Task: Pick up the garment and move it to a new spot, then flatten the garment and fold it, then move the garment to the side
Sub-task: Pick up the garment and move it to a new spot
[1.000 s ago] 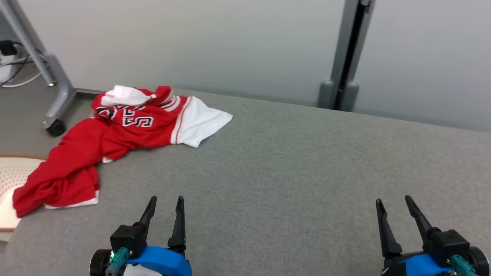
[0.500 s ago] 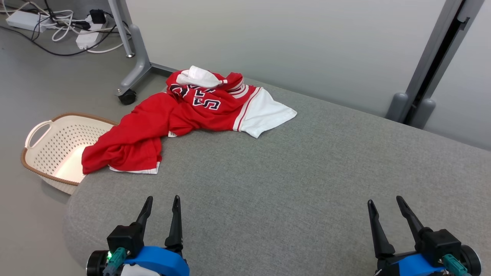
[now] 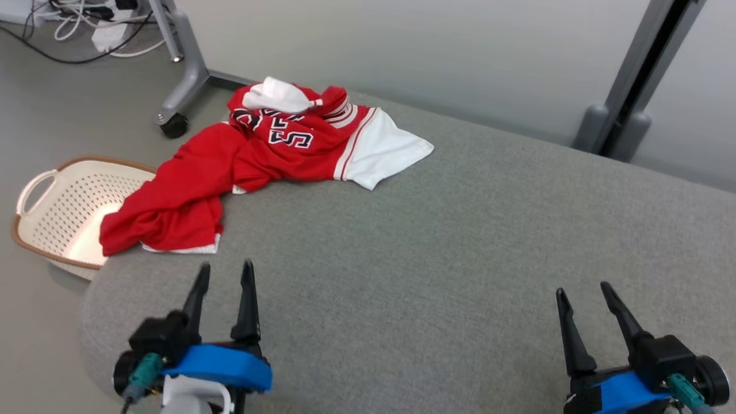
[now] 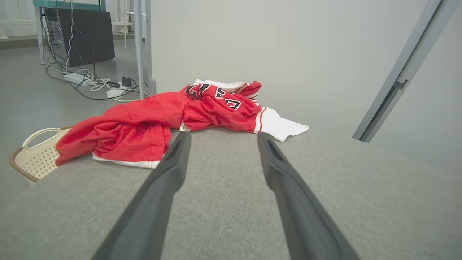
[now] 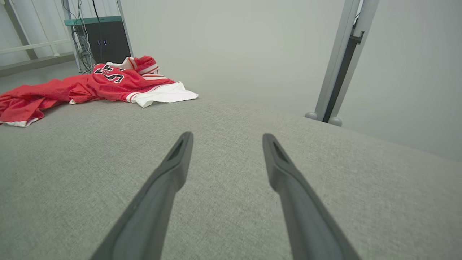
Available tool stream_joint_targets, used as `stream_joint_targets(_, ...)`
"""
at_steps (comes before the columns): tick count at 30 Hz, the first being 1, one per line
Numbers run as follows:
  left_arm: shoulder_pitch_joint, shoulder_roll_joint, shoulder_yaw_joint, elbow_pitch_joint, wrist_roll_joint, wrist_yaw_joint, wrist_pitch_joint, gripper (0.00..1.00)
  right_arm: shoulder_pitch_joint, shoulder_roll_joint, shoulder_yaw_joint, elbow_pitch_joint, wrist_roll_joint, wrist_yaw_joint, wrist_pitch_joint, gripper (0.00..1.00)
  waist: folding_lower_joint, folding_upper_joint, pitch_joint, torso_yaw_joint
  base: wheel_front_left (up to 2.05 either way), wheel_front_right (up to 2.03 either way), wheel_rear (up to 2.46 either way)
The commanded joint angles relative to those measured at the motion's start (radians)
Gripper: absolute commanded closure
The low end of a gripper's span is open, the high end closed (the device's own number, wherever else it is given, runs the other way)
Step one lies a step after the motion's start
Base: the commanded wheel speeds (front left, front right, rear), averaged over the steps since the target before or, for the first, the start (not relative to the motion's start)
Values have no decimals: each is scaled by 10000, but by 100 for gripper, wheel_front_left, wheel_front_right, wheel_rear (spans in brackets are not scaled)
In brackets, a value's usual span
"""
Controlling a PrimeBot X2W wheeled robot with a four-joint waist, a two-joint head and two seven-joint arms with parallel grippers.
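Observation:
The garment (image 3: 247, 161) is a red jersey with white sleeves and dark lettering, lying crumpled at the far left corner of the grey padded table (image 3: 460, 241). Its red lower part hangs over the table's left edge. My left gripper (image 3: 226, 267) stands open above the table near the front left, a short way in front of the garment's hem. In the left wrist view the garment (image 4: 151, 122) lies just beyond the open left gripper (image 4: 221, 137). My right gripper (image 3: 581, 290) is open at the front right, far from the garment (image 5: 108, 83) seen in the right wrist view beyond the right gripper (image 5: 225, 137).
A cream perforated laundry basket (image 3: 57, 201) stands on the floor left of the table, partly under the hanging cloth. A grey wheeled stand leg (image 3: 178, 86) and cables (image 3: 86, 29) lie behind it. A grey post (image 3: 632, 86) rises by the back wall.
The head camera has turned left and tilted down, bringing the basket and floor into view. My left gripper has moved forward a little toward the garment. The garment has not moved.

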Motion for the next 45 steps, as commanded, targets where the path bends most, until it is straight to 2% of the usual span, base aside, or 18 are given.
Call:
stream_joint_targets(1,-565,9,188,-436,-81,-80,-33,0,-266,-43,-57,-152,-134,1,-59,0,0,0,307,-97,0,0,0)
stream_joint_targets(2,-779,77,295,-691,-178,-118,-33,0,-357,-49,-49,-203,-209,1,-58,0,0,0,505,-208,0,0,0)
stream_joint_targets(4,-1698,558,569,-1341,-218,-211,11,0,-620,-49,-136,-386,-421,1,-58,0,0,0,1003,-518,0,0,0)
stream_joint_targets(8,-3499,1383,1255,-1762,-661,-279,591,0,-1066,-48,-77,-658,-709,1,-58,0,0,0,1775,-1090,0,0,0)
stream_joint_targets(11,-4889,2384,1482,-1421,-346,-263,1255,0,-1408,-48,74,-829,-925,1,-58,0,0,0,2349,-1639,0,0,0)
stream_joint_targets(17,-7126,3537,1473,196,-156,-353,2274,0,-2022,-48,353,-1167,-1252,1,-58,0,0,0,3549,-2649,0,0,0)
stream_joint_targets(21,-8145,3978,1263,1513,-36,-384,2906,0,-2274,-46,549,-1516,-951,1,-56,0,0,0,4415,-3175,0,0,0)
stream_joint_targets(28,-8824,4172,636,3134,-130,-497,3517,0,-2360,-49,712,-2122,-781,1,-49,0,0,0,5256,-3628,0,0,0)
stream_joint_targets(36,-9316,4830,390,4579,118,-418,3122,0,-2188,-54,652,-2306,-545,-1,-26,0,0,0,5493,-4036,0,0,0)
stream_joint_targets(37,-9378,4867,366,4689,134,-406,3047,40,-2189,-53,641,-2312,-523,-1,-26,0,0,0,5502,-4060,0,0,0)
stream_joint_targets(38,-9422,4906,332,4783,150,-411,2979,73,-2202,-53,630,-2306,-502,-1,-26,0,0,0,5509,-4082,0,0,0)
stream_joint_targets(39,-9459,4913,289,4882,163,-423,2884,100,-2222,-54,622,-2291,-491,-1,-26,0,0,0,5506,-4098,0,0,0)
stream_joint_targets(45,-9715,4735,-273,5028,229,-520,2251,100,-2337,-46,610,-2078,-379,1,-29,0,0,0,5136,-4057,0,0,0)
